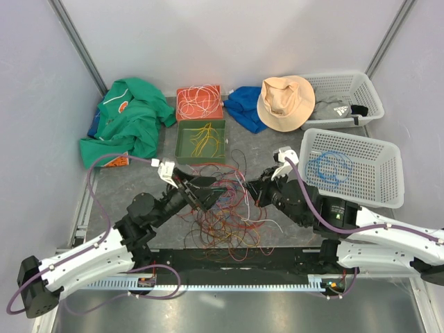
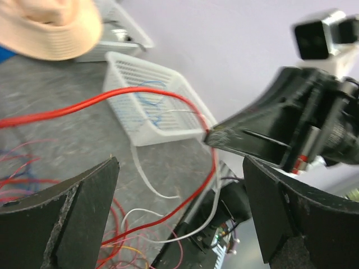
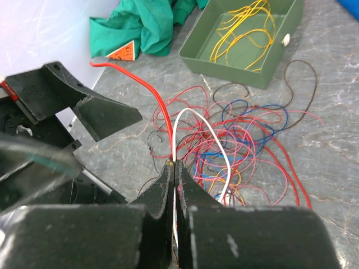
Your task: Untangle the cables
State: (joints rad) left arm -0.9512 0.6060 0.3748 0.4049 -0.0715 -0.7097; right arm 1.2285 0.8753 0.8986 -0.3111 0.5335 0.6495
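The cables (image 1: pixel 229 215) lie as a loose tangle of red, pink, blue, white and dark strands on the grey mat between the two arms. My right gripper (image 3: pixel 175 166) is shut over the tangle, and a white cable (image 3: pixel 193 115) and a red cable (image 3: pixel 147 88) rise from its tips. In the left wrist view those tips (image 2: pixel 210 134) pinch the red cable (image 2: pixel 84 106), which arcs across. My left gripper (image 2: pixel 180 168) stands wide open just short of that spot with nothing between its fingers (image 2: pixel 67 213). From above, the left gripper (image 1: pixel 218 193) faces the right gripper (image 1: pixel 244 190) closely.
A green tray (image 1: pixel 182 142) with yellow cables and a red tray (image 1: pixel 199 103) with pale cables sit behind the tangle. A white basket (image 1: pixel 374 156) holding a blue cable stands to the right, another basket (image 1: pixel 347 87) behind it. A hat (image 1: pixel 286 103) and green clothing (image 1: pixel 128 121) lie at the back.
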